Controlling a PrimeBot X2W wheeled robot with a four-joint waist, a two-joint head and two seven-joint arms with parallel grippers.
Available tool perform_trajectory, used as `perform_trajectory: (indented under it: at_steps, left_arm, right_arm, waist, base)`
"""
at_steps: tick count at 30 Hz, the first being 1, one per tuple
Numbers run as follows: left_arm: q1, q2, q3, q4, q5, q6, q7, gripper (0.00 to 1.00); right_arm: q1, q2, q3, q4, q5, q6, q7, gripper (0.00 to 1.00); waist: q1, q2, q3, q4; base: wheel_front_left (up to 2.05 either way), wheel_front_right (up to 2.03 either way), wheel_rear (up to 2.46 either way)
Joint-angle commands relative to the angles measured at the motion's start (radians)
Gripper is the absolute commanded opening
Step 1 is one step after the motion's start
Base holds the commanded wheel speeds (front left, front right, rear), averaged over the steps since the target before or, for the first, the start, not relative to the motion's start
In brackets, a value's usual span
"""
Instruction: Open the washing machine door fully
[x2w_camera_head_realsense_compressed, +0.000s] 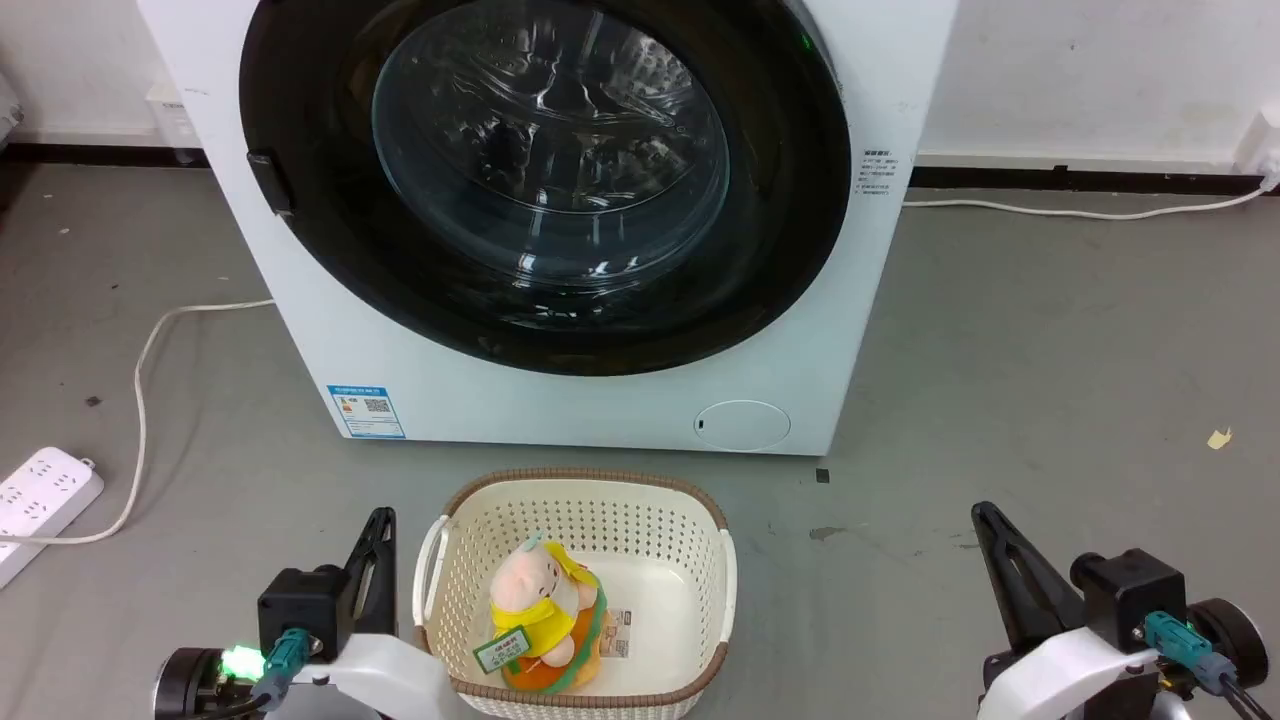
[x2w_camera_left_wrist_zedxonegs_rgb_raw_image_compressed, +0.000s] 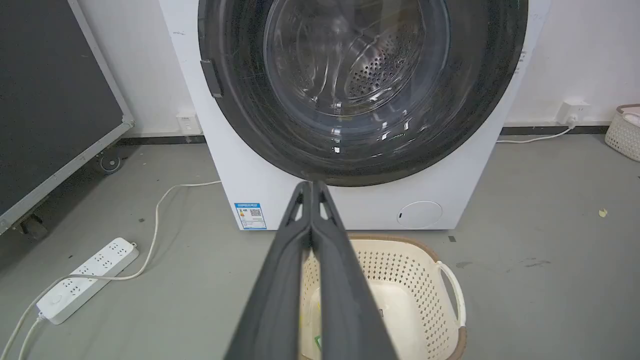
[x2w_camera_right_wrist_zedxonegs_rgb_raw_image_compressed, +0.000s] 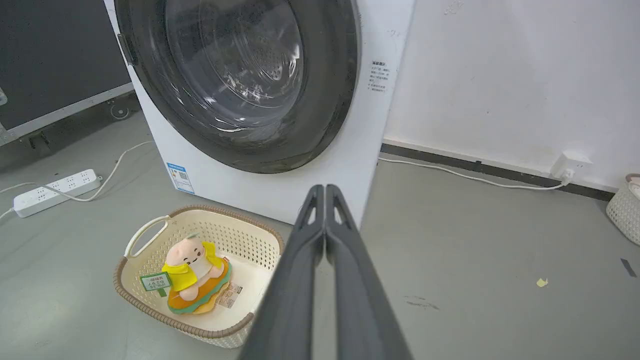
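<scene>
The washing machine door is a large glossy black ring around a bulging glass bowl, lying flat against the white washing machine. Its small black handle tab sits on the door's left rim. My left gripper hovers low at the lower left, shut and empty, well short of the door. At the lower right my right gripper is also shut with nothing in it.
A cream perforated basket holding a plush toy stands on the grey floor in front of the machine, between my grippers. A white power strip and its cable lie at the left. A small round white flap marks the cabinet's lower right.
</scene>
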Motion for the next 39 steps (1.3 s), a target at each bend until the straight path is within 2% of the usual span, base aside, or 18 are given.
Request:
perform_trajectory:
  at_steps: [1, 23, 24, 39]
  left_arm:
    - [-0.014, 0.001, -0.001, -0.004, 0.002, 0.003, 0.000, 0.00]
    - [-0.014, 0.001, -0.001, -0.004, 0.002, 0.003, 0.000, 0.00]
    - [0.000, 0.000, 0.000, 0.000, 0.000, 0.000, 0.000, 1.00]
    - [-0.001, 0.000, -0.012, 0.004, -0.008, 0.002, -0.025, 1.00]
  right_arm:
    - [-0.013, 0.005, -0.001, 0.002, -0.006, 0.001, 0.001, 0.00]
    - [-0.013, 0.005, -0.001, 0.002, -0.006, 0.001, 0.001, 0.00]
    - [0.000, 0.000, 0.000, 0.000, 0.000, 0.000, 0.000, 1.00]
    - [-0.004, 0.000, -0.002, 0.009, 0.020, 0.000, -0.025, 1.00]
  waist:
    - [0.0000, 0.0000, 0.000, 0.000]
    - [0.0000, 0.0000, 0.000, 0.000]
    - [0.0000, 0.0000, 0.000, 0.000]
    - [0.0000, 0.0000, 0.001, 0.000]
  base:
    - [0.00, 0.00, 0.00]
    - [0.00, 0.00, 0.00]
    - [0.00, 0.00, 0.00]
    - [0.00, 0.00, 0.00]
